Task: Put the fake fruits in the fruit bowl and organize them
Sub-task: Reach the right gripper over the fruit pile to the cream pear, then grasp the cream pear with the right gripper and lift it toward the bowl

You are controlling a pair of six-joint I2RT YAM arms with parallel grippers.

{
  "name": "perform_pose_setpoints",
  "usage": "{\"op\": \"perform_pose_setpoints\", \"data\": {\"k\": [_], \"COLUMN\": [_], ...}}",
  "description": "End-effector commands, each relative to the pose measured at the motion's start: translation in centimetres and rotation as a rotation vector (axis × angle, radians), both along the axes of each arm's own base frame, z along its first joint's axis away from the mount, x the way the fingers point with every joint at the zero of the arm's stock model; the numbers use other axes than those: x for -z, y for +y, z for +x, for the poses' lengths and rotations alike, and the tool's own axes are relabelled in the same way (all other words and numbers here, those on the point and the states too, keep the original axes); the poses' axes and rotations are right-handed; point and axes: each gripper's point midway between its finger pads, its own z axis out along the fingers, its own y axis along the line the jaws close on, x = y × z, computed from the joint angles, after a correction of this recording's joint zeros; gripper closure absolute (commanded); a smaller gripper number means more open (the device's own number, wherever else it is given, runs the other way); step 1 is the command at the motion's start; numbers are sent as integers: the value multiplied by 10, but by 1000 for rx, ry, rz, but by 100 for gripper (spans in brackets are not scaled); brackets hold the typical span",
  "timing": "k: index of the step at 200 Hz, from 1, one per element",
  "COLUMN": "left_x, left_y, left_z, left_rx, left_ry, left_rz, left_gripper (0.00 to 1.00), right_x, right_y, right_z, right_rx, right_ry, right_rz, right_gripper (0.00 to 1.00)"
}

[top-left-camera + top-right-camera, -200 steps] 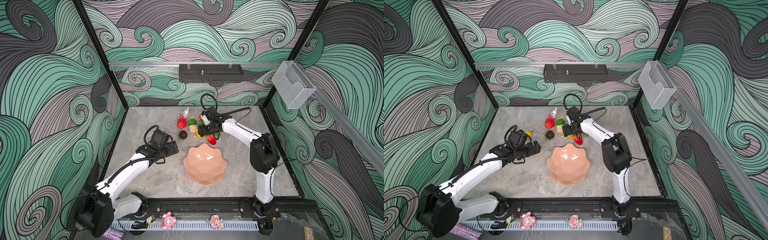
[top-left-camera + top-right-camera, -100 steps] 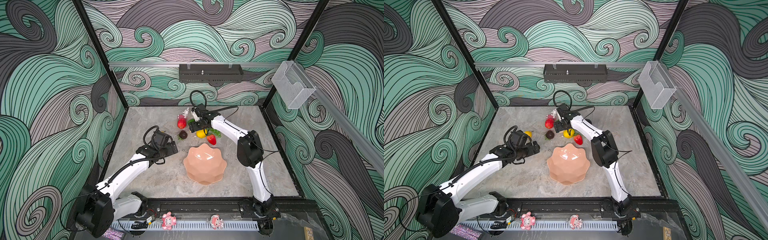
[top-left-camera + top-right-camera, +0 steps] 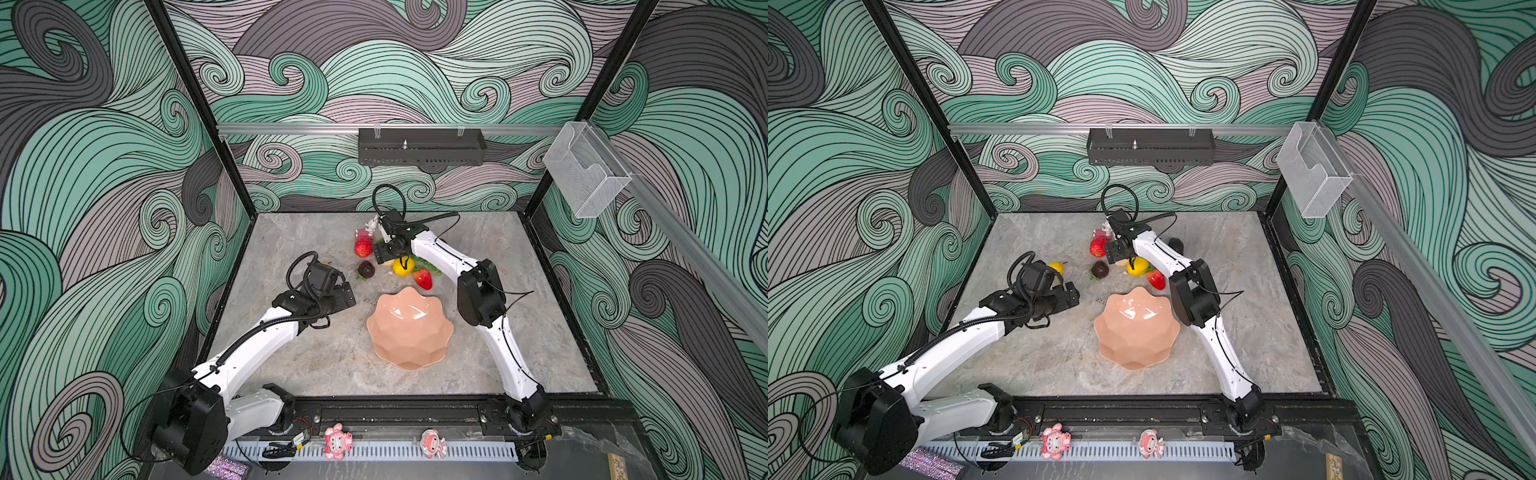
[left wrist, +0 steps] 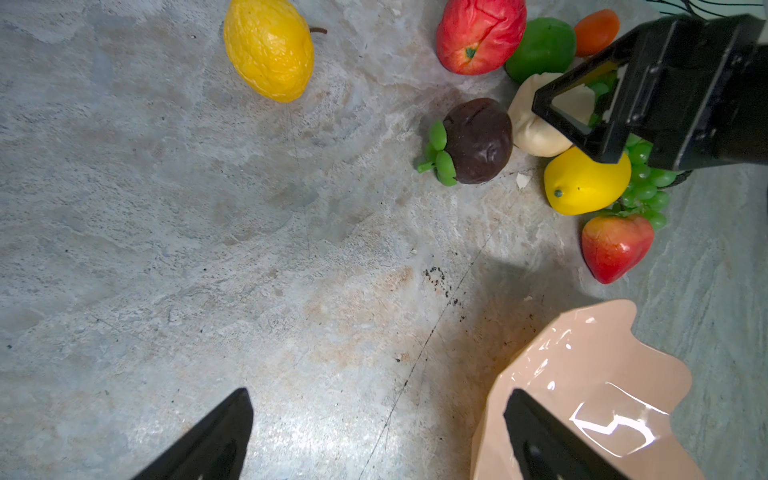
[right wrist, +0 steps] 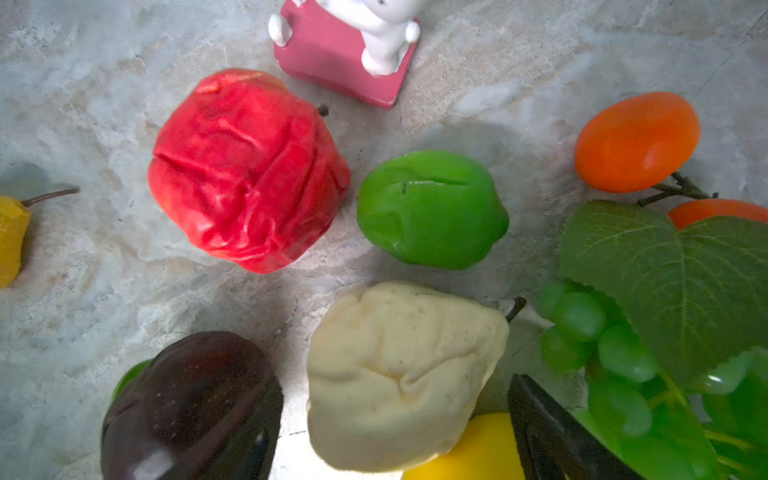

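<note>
right gripper (image 3: pixel 384 254), jaws spread wide and empty, hovers over cream fruit (image 5: pixel 399 374): probably light, soft-skinned; pinch across its middle.

Left claw (image 4: pixel 376 392) gapes wide beside fruit bowl (image 4: pixel 582 361).

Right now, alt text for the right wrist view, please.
A cream knobbly fruit sits closest on the stone table, ringed by a dark fruit, red apple, lime, orange and grapes. A rabbit figurine stands beyond the apple.
</note>
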Motion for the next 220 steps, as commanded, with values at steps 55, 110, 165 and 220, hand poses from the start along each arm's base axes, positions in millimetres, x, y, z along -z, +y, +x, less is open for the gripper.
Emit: {"op": "perform_pose_setpoints", "data": {"k": [55, 110, 165, 220], "left_x": [5, 6, 2, -29], "left_y": [8, 7, -3, -14], "left_z": [3, 4, 8, 24], "left_rx": [-37, -36, -5, 22], "left_ry": [4, 0, 8, 56], "left_rz": [21, 16, -28, -200], "left_gripper": [3, 3, 2, 2], "right_x": [20, 7, -33, -83], "right_y": [3, 6, 9, 13], "right_z": [-2, -3, -8, -29], "right_rx": [7, -12, -41, -121], "right_ry": [45, 35, -10, -107], "right_rz": [-23, -4, 36, 96], "right_gripper": [22, 39, 47, 51]}}
